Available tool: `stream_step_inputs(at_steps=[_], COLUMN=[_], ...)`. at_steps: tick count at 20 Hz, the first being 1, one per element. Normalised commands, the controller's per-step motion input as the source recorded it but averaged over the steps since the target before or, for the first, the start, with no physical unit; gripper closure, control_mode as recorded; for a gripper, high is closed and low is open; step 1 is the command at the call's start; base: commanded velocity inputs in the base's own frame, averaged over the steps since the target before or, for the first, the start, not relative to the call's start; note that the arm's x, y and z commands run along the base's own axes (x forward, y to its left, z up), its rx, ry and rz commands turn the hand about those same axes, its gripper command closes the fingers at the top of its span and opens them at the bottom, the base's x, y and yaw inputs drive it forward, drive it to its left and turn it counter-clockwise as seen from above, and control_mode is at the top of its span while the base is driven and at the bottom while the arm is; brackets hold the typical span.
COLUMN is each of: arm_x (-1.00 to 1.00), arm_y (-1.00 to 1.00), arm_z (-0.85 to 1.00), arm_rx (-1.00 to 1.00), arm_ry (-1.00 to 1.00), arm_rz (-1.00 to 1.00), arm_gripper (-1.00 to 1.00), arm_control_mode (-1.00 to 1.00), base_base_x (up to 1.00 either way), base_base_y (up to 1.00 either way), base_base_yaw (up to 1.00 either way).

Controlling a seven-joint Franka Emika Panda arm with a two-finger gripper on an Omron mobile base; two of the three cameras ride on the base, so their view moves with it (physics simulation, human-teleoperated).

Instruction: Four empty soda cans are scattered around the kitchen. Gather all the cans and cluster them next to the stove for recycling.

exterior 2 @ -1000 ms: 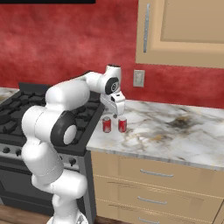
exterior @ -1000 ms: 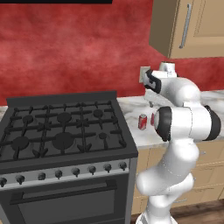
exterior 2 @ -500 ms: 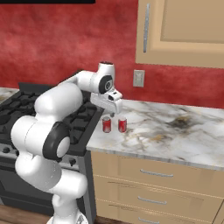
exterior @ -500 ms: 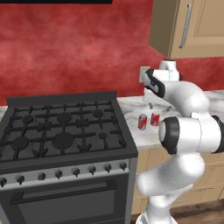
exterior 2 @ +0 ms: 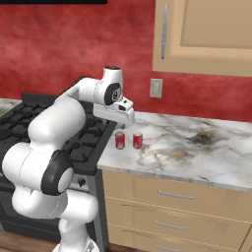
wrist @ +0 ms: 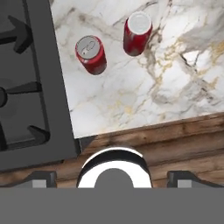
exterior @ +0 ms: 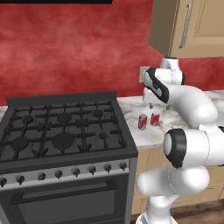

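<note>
A: How do the soda cans look?

B: There are two red cans with white markings and silver tops, both upright on the marble tabletop. The can nearer the stove shows its pull tab in the hand view, and the other can stands just beside it, apart from it by a small gap.

A: And where are they from the end effector?

B: Both sit below the end effector, which hangs above the tabletop over them. In the hand view they lie ahead of the fingertips, with the stove off to one side of them.

A: The stove?

B: It is a wide black range with iron grates, several burners and a row of front knobs. Its edge meets the tabletop close to the nearer can.

A: What is the end effector doing?

B: Its jaws stand spread wide apart, and they have hold of nothing. Neither can touches a finger.
</note>
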Motion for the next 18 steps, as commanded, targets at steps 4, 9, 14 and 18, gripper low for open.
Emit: stream_step_inputs(at_steps=[4, 9, 14, 18], arm_x=[-0.15, -0.06, -0.12, -0.09], arm_y=[0.16, 0.17, 0.17, 0.14], arm_z=[0.20, 0.13, 0.00, -0.13], arm_rx=[0.00, 0.00, 0.00, 0.00], arm_ry=[-0.08, -0.10, -0.15, -0.16], arm_rz=[0.18, 0.16, 0.20, 0.12], arm_gripper=[-1.00, -1.00, -1.00, -1.00], arm_control_mode=[-1.00, -1.00, -1.00, -1.00], base_base_x=[0.00, 0.00, 0.00, 0.00], base_base_y=[0.00, 0.00, 0.00, 0.00], base_base_yaw=[0.00, 0.00, 0.00, 0.00])
